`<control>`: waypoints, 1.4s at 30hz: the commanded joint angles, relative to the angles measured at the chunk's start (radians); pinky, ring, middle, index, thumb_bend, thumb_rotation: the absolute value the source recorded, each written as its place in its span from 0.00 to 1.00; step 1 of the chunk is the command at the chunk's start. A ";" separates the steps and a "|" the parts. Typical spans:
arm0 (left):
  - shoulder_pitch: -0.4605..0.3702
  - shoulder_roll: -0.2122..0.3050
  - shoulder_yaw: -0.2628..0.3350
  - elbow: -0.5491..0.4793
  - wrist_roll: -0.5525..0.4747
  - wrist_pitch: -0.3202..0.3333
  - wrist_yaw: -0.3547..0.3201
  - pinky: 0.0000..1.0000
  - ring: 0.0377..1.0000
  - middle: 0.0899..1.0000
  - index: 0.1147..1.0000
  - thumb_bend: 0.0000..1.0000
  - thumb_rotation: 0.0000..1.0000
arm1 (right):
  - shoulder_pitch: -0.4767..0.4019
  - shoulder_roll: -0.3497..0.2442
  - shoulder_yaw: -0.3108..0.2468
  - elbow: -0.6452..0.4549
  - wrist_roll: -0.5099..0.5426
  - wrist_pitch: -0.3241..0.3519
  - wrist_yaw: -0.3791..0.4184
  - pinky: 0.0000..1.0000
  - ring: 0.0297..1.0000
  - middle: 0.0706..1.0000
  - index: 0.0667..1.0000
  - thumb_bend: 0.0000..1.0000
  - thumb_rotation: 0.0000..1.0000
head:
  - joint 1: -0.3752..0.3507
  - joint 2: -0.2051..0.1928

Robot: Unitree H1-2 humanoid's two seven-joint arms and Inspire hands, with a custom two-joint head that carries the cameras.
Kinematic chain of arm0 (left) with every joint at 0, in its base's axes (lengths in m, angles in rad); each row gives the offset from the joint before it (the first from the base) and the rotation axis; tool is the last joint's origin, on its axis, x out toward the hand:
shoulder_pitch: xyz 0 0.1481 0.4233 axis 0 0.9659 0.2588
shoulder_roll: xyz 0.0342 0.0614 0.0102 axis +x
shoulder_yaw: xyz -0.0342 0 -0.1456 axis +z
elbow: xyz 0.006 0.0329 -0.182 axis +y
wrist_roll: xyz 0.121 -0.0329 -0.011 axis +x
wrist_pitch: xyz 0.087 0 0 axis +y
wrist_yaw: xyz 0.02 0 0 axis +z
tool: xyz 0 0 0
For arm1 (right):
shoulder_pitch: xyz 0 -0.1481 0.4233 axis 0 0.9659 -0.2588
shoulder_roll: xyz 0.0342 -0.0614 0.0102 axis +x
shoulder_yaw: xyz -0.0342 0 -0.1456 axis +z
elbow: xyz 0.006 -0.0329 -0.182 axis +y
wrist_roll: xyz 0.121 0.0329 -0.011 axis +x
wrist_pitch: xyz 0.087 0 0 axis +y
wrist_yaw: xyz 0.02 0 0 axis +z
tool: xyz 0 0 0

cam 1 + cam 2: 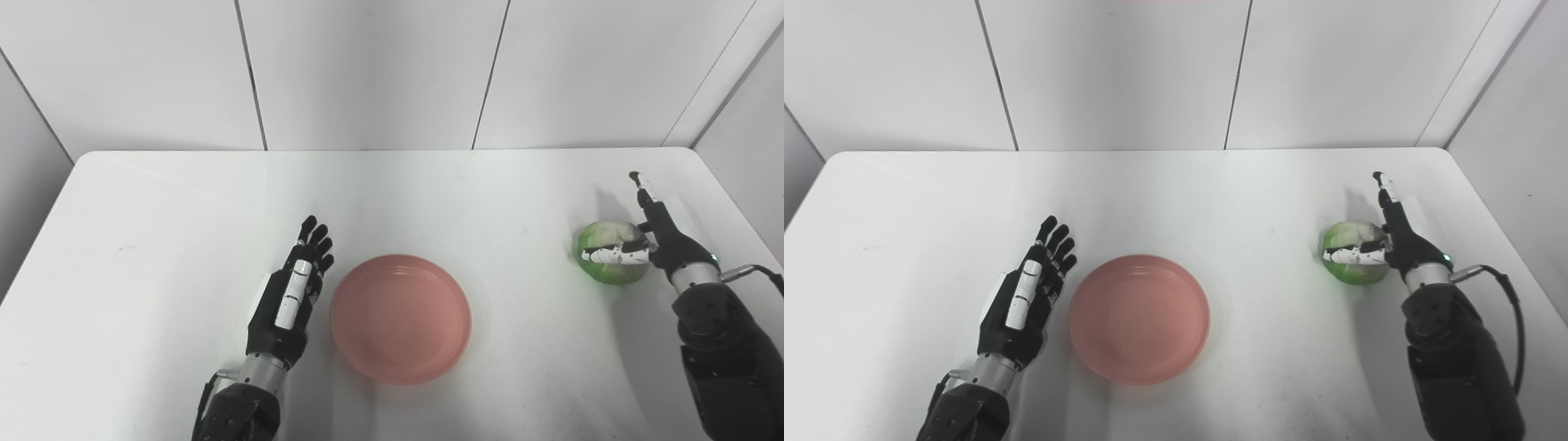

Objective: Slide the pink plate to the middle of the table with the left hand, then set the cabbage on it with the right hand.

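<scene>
The white, round-cornered table [184, 202] carries everything in view. On it, the shallow round pink plastic plate [400, 318] sits about midway between the left and right edges, somewhat nearer the front edge than the back. By that placing, the sliding step looks done.

The left hand [293, 294], black with white panels, lies just beside the plate's left rim, fingers straight and slightly spread, holding nothing; whether its side touches the rim cannot be told.

The right hand [1387, 242] is close to the table's right edge. Its thumb crosses the front of the small round pale-green cabbage [1353, 262], and one finger points up toward the back edge, clear of the cabbage. The other fingers are hidden under the hand, so whether the grip is closed cannot be told. The cabbage appears to rest on the table, well apart from the plate.

What remains, as I judge it, is securing the cabbage, lifting it and carrying it leftward onto the plate.

No brand, label or legible writing shows on anything.
</scene>
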 commanded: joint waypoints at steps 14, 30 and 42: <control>-0.018 0.001 0.004 -0.024 -0.013 -0.006 -0.015 1.00 1.00 1.00 1.00 0.65 0.82 | -0.059 0.010 -0.058 0.057 -0.173 0.001 0.165 0.69 0.89 0.98 0.96 0.88 0.08 | -0.004 0.001; -0.021 -0.003 0.007 -0.027 -0.013 0.007 -0.012 1.00 1.00 1.00 0.99 0.66 0.81 | -0.064 -0.011 0.036 0.190 -0.050 -0.065 -0.008 0.71 0.86 0.92 0.87 0.94 0.28 | -0.006 0.008; -0.020 -0.004 0.006 -0.023 -0.008 0.002 -0.012 1.00 1.00 1.00 0.99 0.66 0.81 | -0.069 0.007 0.042 0.225 0.039 -0.129 -0.225 0.37 0.47 0.46 0.45 0.53 0.00 | -0.007 0.009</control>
